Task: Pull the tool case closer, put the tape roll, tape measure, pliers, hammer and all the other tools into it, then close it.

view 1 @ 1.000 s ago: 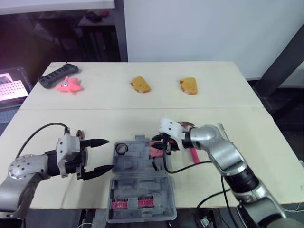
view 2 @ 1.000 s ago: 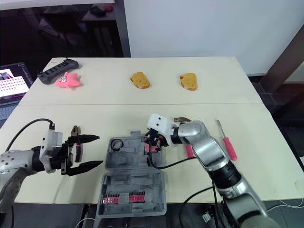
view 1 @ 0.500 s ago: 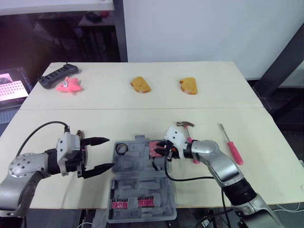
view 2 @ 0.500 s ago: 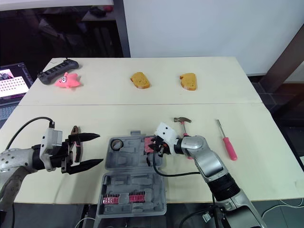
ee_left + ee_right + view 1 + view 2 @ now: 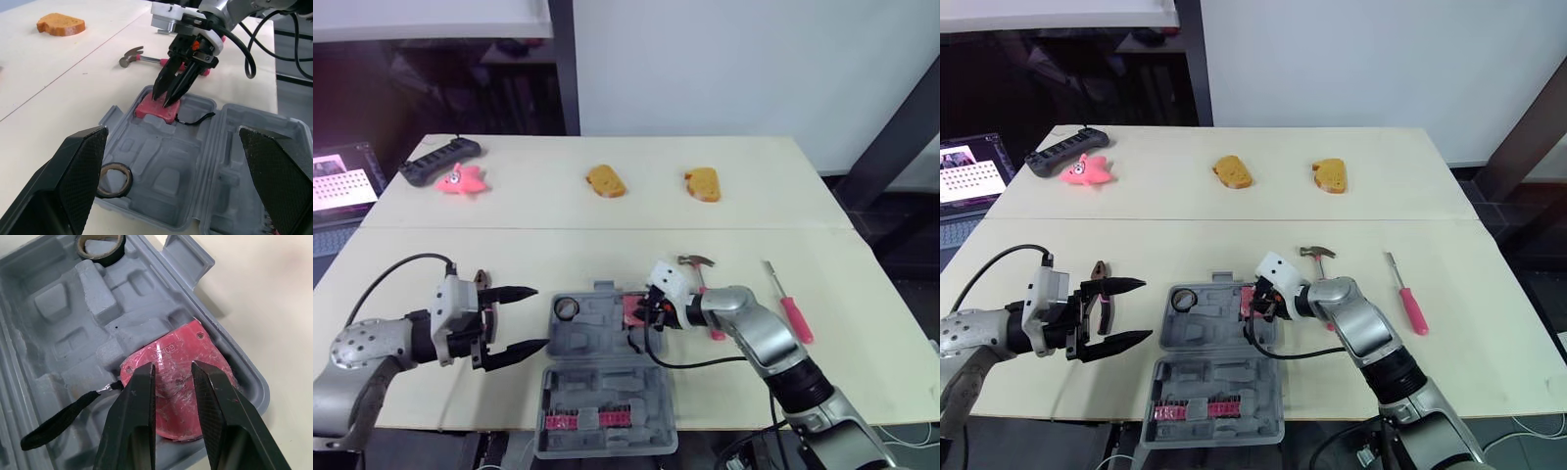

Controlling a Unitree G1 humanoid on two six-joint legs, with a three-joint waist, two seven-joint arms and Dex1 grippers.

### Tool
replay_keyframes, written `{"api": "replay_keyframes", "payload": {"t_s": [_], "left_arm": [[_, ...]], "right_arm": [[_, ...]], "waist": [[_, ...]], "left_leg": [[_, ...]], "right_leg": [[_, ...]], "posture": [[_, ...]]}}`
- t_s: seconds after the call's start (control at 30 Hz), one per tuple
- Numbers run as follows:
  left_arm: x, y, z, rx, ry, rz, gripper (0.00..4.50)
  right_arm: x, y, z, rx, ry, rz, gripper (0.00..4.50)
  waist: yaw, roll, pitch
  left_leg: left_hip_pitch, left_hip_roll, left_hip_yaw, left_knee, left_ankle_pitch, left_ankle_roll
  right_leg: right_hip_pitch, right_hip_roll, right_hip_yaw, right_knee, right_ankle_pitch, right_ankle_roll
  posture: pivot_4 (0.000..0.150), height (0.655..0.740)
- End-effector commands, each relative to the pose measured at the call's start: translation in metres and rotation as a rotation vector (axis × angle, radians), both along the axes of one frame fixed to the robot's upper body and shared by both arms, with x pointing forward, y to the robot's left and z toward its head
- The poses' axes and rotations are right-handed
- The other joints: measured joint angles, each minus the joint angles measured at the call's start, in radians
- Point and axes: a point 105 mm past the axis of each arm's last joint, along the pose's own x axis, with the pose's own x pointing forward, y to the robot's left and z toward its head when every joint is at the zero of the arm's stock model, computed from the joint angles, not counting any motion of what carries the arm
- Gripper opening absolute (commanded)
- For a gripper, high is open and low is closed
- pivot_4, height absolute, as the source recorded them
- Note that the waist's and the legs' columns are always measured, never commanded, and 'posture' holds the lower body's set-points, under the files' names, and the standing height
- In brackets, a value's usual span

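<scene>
The grey tool case [image 5: 597, 387] lies open at the table's front edge, with the tape roll [image 5: 565, 307] in its far left pocket. A red tape measure [image 5: 171, 352] lies in the case's far right corner, its black strap trailing inward. My right gripper [image 5: 653, 311] rests on it, open by a narrow gap. Left of the case, my left gripper [image 5: 540, 317] is wide open and empty. The pliers [image 5: 1100, 294] lie on the table behind it. Right of the case are the hammer [image 5: 693, 262] and a red-handled screwdriver [image 5: 788, 304].
Two bread pieces [image 5: 605, 180] [image 5: 702, 182], a pink star toy [image 5: 460, 180] and a black power strip [image 5: 438, 160] sit along the far side of the table. A laptop screen [image 5: 337, 176] glows off the table's left edge. The case lid holds a red bit strip [image 5: 587, 421].
My right gripper came down over the tape measure in the case's far right corner and now rests on it. The left gripper has stayed put. The camera shifted slightly.
</scene>
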Motion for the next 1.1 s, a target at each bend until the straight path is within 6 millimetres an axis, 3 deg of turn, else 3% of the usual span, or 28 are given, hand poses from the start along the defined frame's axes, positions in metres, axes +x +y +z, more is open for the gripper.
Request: {"api": "replay_keyframes", "payload": {"t_s": [0.03, 0.33, 0.47, 0.6, 0.67, 0.77, 0.83, 0.93, 1.0, 1.1], "left_arm": [[0.000, 0.001, 0.011, 0.016, -0.043, -0.003, 4.50], [0.001, 0.000, 0.011, 0.017, -0.045, 0.000, 4.50], [0.002, 0.003, 0.012, 0.013, -0.051, 0.019, 4.50], [0.010, 0.025, 0.015, 0.014, -0.057, 0.108, 4.50], [0.011, 0.044, 0.018, 0.037, -0.052, 0.166, 4.50], [0.010, 0.071, 0.017, 0.075, -0.019, 0.248, 4.50], [0.007, 0.107, 0.014, 0.134, -0.003, 0.355, 4.50], [-0.005, 0.171, 0.013, 0.195, 0.036, 0.554, 4.50], [-0.016, 0.205, 0.013, 0.218, 0.059, 0.663, 4.50], [-0.030, 0.238, 0.009, 0.237, 0.090, 0.776, 4.50]], "right_arm": [[-0.023, -0.026, -0.059, -0.136, 0.238, -0.095, 1.24], [-0.014, -0.013, -0.039, -0.094, 0.157, -0.064, 1.24], [-0.008, -0.002, 0.000, 0.011, 0.021, 0.014, 1.24], [-0.012, 0.004, 0.067, 0.194, -0.146, 0.089, 1.24], [-0.016, -0.015, 0.095, 0.235, -0.214, 0.073, 1.24], [-0.026, -0.047, 0.105, 0.231, -0.231, 0.026, 1.24], [-0.039, -0.085, 0.110, 0.241, -0.234, -0.028, 1.24], [-0.056, -0.165, 0.106, 0.159, -0.237, -0.210, 2.06], [-0.070, -0.209, 0.101, 0.101, -0.242, -0.315, 3.02], [-0.088, -0.253, 0.090, 0.039, -0.234, -0.419, 4.47]], "waist": [[0.001, 0.000, -0.003], [-0.002, -0.001, -0.007], [-0.001, 0.001, -0.006], [-0.001, 0.006, 0.006], [-0.003, 0.010, 0.015], [0.000, 0.009, 0.016], [0.006, 0.008, 0.017], [0.014, 0.009, 0.019], [0.016, 0.007, 0.020], [0.010, 0.006, 0.020]], "left_leg": [[0.000, 0.000, 0.000, 0.000, 0.000, 0.000], [0.001, 0.000, 0.000, -0.001, 0.000, 0.000], [0.000, 0.000, 0.000, -0.001, 0.000, 0.000], [-0.005, 0.000, 0.000, -0.001, 0.000, 0.000], [-0.006, 0.000, 0.000, -0.001, 0.000, 0.000], [-0.007, 0.000, 0.000, -0.002, 0.000, 0.000], [-0.007, 0.000, 0.000, -0.003, -0.001, 0.002], [-0.007, 0.000, 0.001, -0.003, -0.004, 0.008], [-0.007, 0.000, 0.003, -0.003, -0.007, 0.013], [-0.006, 0.000, 0.004, -0.003, -0.008, 0.014]], "right_leg": [[0.000, 0.000, 0.000, 0.000, 0.000, 0.000], [0.000, 0.000, 0.000, -0.001, 0.000, 0.000], [-0.001, 0.000, 0.000, -0.001, 0.000, 0.000], [-0.006, 0.000, 0.000, -0.001, 0.000, 0.001], [-0.007, 0.000, 0.000, 0.000, 0.002, 0.004], [-0.008, 0.000, 0.000, 0.000, 0.002, 0.004], [-0.008, 0.000, 0.000, -0.001, 0.001, 0.004], [-0.008, 0.000, 0.000, -0.003, -0.001, 0.004], [-0.008, 0.000, 0.000, -0.004, -0.002, 0.002], [-0.008, 0.000, 0.001, -0.005, -0.004, 0.000]], "posture": [[0.150, 0.7400], [0.150, 0.7400], [0.150, 0.7400], [0.150, 0.7400], [0.150, 0.7400], [0.150, 0.7400], [0.150, 0.7400], [0.150, 0.7400], [0.150, 0.7400], [0.150, 0.7400]]}}
